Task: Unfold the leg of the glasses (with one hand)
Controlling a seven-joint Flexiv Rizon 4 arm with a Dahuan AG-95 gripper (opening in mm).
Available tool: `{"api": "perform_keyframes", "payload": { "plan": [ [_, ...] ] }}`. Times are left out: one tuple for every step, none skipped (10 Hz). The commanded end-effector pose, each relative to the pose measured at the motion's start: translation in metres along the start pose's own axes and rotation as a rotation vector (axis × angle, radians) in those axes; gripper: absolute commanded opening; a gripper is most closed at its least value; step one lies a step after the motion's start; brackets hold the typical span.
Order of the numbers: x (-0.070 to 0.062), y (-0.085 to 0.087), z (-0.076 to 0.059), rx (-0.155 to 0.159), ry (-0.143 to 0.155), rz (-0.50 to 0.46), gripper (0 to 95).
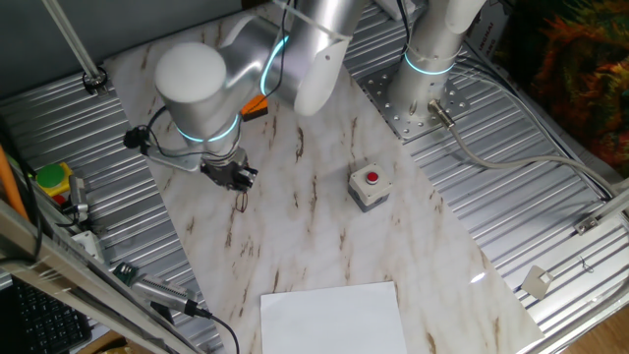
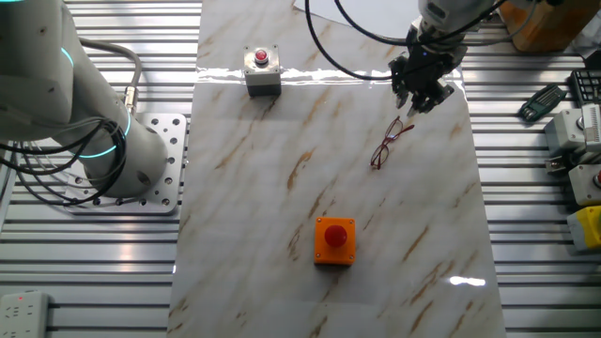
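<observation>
The glasses (image 2: 390, 145) lie on the marble tabletop (image 2: 282, 188), a thin reddish-brown wire frame set diagonally. My gripper (image 2: 421, 101) hovers just past their far end, close above the tabletop, fingers pointing down and slightly apart, with nothing between them. In one fixed view the gripper (image 1: 234, 179) covers most of the glasses; only a thin dark wire piece (image 1: 242, 204) shows below it. I cannot tell whether the leg is folded, but no finger touches the frame.
A grey box with a red button (image 1: 369, 185) stands right of the gripper; it also shows in the other fixed view (image 2: 262, 68). An orange button box (image 2: 334, 239) sits mid-table. A white sheet (image 1: 329, 317) lies at the table's edge.
</observation>
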State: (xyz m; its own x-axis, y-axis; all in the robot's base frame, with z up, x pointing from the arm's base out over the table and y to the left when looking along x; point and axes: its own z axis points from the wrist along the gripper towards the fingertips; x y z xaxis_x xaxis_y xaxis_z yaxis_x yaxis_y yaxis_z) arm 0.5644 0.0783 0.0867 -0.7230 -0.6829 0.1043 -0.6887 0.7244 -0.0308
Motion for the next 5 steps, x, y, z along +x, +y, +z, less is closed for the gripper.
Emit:
{"api": "perform_keyframes", "payload": {
  "plan": [
    [0.0003, 0.0000, 0.0019, 0.011, 0.023, -0.012, 0.0],
    [0.0013, 0.0004, 0.0046, 0.015, 0.023, -0.019, 0.0],
    [0.0021, 0.0008, 0.0070, 0.016, 0.023, -0.023, 0.0],
    [0.0031, 0.0014, 0.0095, 0.020, 0.028, -0.030, 0.0],
    [0.0034, 0.0016, 0.0104, 0.021, 0.032, -0.032, 0.0]
  ]
}}
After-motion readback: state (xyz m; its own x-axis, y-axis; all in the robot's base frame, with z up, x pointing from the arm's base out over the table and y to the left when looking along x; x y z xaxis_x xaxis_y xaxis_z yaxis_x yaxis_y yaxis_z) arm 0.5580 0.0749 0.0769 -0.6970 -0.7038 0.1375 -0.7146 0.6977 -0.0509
